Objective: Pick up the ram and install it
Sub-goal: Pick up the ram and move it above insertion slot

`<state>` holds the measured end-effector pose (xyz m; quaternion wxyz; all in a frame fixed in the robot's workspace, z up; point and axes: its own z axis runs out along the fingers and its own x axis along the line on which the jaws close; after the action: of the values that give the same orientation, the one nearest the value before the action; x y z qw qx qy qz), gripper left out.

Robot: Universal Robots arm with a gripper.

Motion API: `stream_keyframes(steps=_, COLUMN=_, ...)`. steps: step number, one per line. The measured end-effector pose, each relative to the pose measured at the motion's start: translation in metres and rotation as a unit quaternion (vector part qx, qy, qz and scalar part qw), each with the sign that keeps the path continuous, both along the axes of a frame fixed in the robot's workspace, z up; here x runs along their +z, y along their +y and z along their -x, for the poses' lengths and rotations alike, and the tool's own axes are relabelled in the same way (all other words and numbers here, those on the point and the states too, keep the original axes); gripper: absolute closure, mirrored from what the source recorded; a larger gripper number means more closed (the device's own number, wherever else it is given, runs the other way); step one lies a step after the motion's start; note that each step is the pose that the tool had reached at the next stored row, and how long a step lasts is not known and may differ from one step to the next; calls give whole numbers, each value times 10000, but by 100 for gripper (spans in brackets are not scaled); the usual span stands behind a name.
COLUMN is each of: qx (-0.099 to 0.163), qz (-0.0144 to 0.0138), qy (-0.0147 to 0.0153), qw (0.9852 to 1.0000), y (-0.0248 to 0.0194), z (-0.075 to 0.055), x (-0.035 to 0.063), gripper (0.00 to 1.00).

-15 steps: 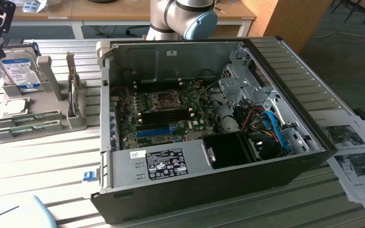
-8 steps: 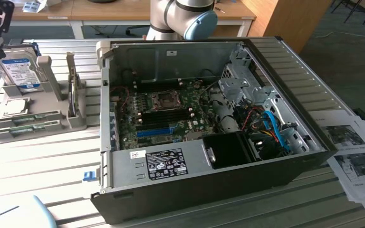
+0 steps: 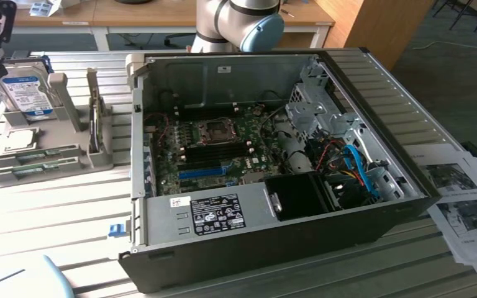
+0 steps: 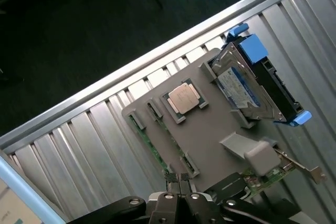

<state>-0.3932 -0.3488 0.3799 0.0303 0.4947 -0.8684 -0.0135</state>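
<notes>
**Gripper** [image 4: 178, 178]: jaws clenched together with nothing between them, poised above the ram end of the gray parts holder [image 3: 64, 105].
**Ram** [image 3: 35, 159]: green strip lying in a slot of the holder, ungrasped.
**Hard drive** [image 3: 25, 93]: upright at the holder's rear.
**CPU** [image 3: 19, 138]: flat on the holder, between drive and ram.
**Open computer case** [image 3: 263, 167]: just beside the holder, on the exterior view's right.

Showed table [image 4: 79, 145] of ribbed matt metal, holder [image 4: 210, 135] of smooth grey plastic, hard drive [image 4: 247, 90] of shiny metal, ram [image 4: 152, 148] of matt green board.
</notes>
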Motion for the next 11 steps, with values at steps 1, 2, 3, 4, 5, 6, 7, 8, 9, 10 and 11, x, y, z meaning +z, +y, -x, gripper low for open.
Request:
stream_keyframes(steps=1, qx=42, qz=0, qy=0, qw=10000, y=0, z=0, x=0, gripper=90)
stream_keyframes(steps=2, qx=85, qz=0, qy=0, qw=10000, y=0, z=0, x=0, gripper=90)
stream_keyframes(steps=3, qx=128, qz=-1, qy=0, qw=9999, y=0, z=0, x=0, gripper=90)
stream_keyframes(steps=4, qx=169, qz=-1, qy=0, qw=9999, y=0, z=0, x=0, gripper=90)
stream_keyframes(steps=5, qx=209, qz=-1, qy=0, qw=9998, y=0, z=0, x=0, gripper=90)
stream_keyframes(steps=6, qx=250, qz=-2, qy=0, qw=9997, y=0, z=0, x=0, gripper=90)
stream_keyframes(steps=7, qx=298, qz=-2, qy=0, qw=9996, y=0, z=0, x=0, gripper=90)
stream_keyframes(steps=8, qx=341, qz=-2, qy=0, qw=9994, y=0, z=0, x=0, gripper=90)
stream_keyframes(steps=9, qx=383, qz=-2, qy=0, qw=9993, y=0, z=0, x=0, gripper=90)
stream_keyframes(steps=10, qx=426, qz=-3, qy=0, qw=9991, y=0, z=0, x=0, gripper=90)
stream_keyframes(steps=11, qx=469, qz=-3, qy=0, qw=9989, y=0, z=0, x=0, gripper=90)
